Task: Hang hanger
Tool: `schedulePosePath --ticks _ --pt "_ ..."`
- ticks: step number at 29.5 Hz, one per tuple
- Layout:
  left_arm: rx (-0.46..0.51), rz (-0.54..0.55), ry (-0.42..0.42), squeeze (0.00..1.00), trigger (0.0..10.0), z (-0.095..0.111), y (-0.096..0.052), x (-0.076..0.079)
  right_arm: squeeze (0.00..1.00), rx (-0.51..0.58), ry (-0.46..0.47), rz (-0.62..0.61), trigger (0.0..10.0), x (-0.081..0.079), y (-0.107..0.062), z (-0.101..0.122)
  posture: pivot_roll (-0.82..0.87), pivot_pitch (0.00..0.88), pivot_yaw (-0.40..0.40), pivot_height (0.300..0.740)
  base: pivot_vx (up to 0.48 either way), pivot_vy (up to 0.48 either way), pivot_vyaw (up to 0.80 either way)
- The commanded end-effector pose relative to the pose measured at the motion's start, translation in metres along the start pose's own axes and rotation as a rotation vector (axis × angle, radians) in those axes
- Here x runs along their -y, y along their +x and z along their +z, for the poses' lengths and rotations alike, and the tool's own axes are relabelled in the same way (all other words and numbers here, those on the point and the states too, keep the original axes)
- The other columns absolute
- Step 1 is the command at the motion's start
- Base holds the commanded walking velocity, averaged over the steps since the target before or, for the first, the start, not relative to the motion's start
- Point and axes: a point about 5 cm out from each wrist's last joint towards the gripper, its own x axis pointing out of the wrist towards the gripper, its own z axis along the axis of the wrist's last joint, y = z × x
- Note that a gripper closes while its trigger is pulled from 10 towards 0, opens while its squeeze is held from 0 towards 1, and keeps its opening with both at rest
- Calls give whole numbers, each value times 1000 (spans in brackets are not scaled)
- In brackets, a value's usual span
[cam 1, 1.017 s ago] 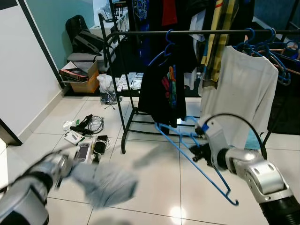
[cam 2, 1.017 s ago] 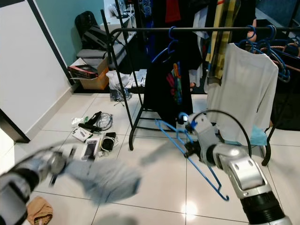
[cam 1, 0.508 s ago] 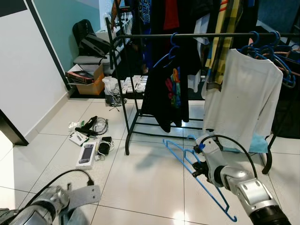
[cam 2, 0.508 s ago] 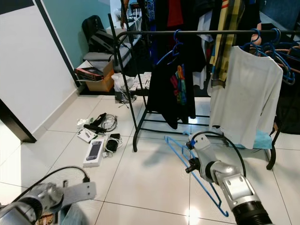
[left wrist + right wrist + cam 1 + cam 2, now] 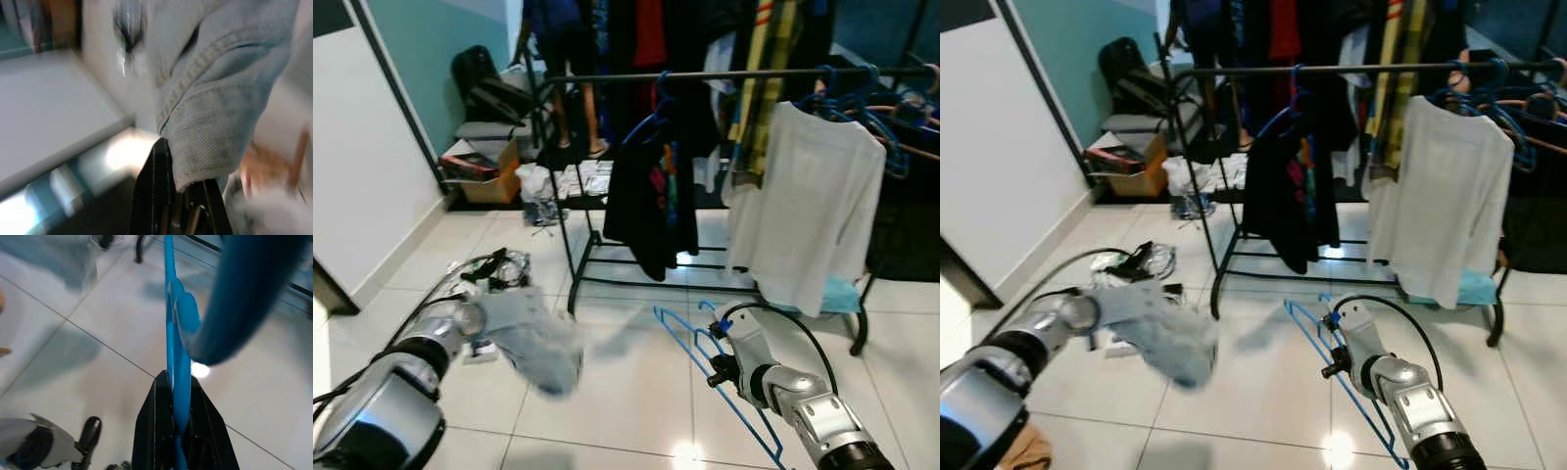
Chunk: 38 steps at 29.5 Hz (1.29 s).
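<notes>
Hanger [image 5: 1332,364], the blue one, sits low over the floor tiles [image 5: 1263,392] in front of the clothes rack [image 5: 1351,70], right gripper [image 5: 180,396] fingers pinched tight on it. Left gripper [image 5: 171,196] fingers are clamped on light denim [image 5: 533,338], blurry.

Smooth blue plastic hanger [image 5: 177,333], pale stitched denim cloth [image 5: 220,98], glossy floor tiles [image 5: 636,382], matt black metal rack [image 5: 724,74]

Clothes [image 5: 822,201] crowding rail [image 5: 724,74]
</notes>
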Motion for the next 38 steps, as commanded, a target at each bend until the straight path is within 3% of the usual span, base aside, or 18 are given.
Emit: schedulePosePath --ticks 1,2,3,5,6,7,9,10,12,14,16,17,19,23,25,29,34,38 --pt "-311 -263 38 0 10000 -70 -6 50 0 7 -27 -3 10000 -1 1 1 -76 0 142 740 0 0 0" --pt "-308 -522 1 0 10000 -72 -9 84 0 11 -31 -6 10000 0 0 2 -81 0 139 740 0 0 0" --pt "-290 -693 -36 0 10000 -70 -13 105 0 16 -33 -7 10000 0 -1 3 -81 0 139 740 0 0 0" --pt "-290 -693 -36 0 10000 -70 -13 105 0 16 -33 -7 10000 0 -1 3 -81 0 139 740 0 0 0" --pt "-25 -658 -477 0 10000 -27 -5 90 0 22 -37 -8 10000 2 -2 4 -74 0 123 740 0 0 0" --pt "-25 -658 -477 0 10000 -27 -5 90 0 22 -37 -8 10000 2 -2 4 -74 0 123 740 0 0 0" --pt "84 -479 -815 0 10000 -13 -1 60 0 28 -43 -9 10000 2 -1 4 -69 0 118 740 0 0 0" --pt "82 -413 -900 0 10000 -14 -1 51 0 31 -44 -10 10000 3 0 5 -69 0 117 740 0 0 0" --pt "63 -400 -694 0 10000 -19 -1 48 0 38 -51 -13 10000 4 1 7 -70 0 123 740 0 0 0" --pt "97 -409 -690 0 10000 -13 -1 45 0 46 -54 -21 10000 6 0 10 -69 0 126 740 0 0 0" --pt "165 -365 -795 0 10000 -2 -1 30 0 71 -54 -41 10000 10 -1 15 -68 0 124 740 0 0 0" --pt "165 -365 -795 0 10000 -2 -1 30 0 71 -54 -41 10000 10 -1 15 -68 0 124 740 0 0 0" --pt "221 -330 -909 0 10000 8 -3 13 0 110 -48 -54 10000 13 -4 23 -69 0 124 740 0 0 0" --pt "248 -327 -932 0 10000 11 -4 6 0 127 -52 -53 10000 14 -5 27 -71 0 125 740 0 0 0" --pt "298 -267 -984 0 10000 16 -9 -17 0 170 -78 -19 10000 14 -12 38 -73 0 124 740 0 0 0" --pt "348 -231 -1013 0 10000 23 -13 -36 0 206 -98 17 10000 13 -17 48 -73 0 124 740 0 0 0" --pt "522 -276 -1072 0 10000 63 -26 -65 0 327 -157 127 10000 6 -32 72 -63 0 135 740 0 0 0" --pt "565 -280 -1091 0 10000 73 -30 -72 0 356 -165 155 10000 4 -36 78 -63 0 135 740 0 0 0"
